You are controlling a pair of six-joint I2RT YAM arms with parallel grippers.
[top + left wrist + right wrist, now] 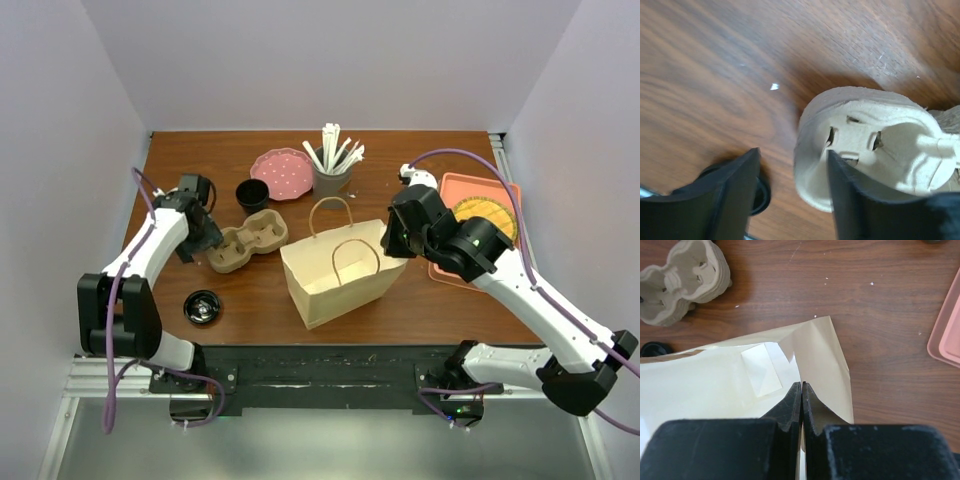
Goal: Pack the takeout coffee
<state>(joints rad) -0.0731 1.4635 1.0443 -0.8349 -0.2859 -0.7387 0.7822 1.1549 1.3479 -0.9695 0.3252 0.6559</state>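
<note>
The takeout coffee is the black cup at the back of the table. An open brown paper bag (340,270) stands at the table's middle. My right gripper (388,245) is shut on the bag's right top edge; in the right wrist view the gripper (801,384) has its jaws closed on the paper of the bag (715,385). A pulp cup carrier (248,240) lies left of the bag. My left gripper (205,243) is open at its left end; in the left wrist view the gripper (794,151) straddles the end wall of the carrier (875,145), one finger inside the cup hole and one outside.
A loose round black lid (202,307) lies near the front left. The plain lidless black cup (252,193), a pink plate (282,172) and a grey cup of sticks (332,170) stand behind. An orange tray (470,180) lies at the right.
</note>
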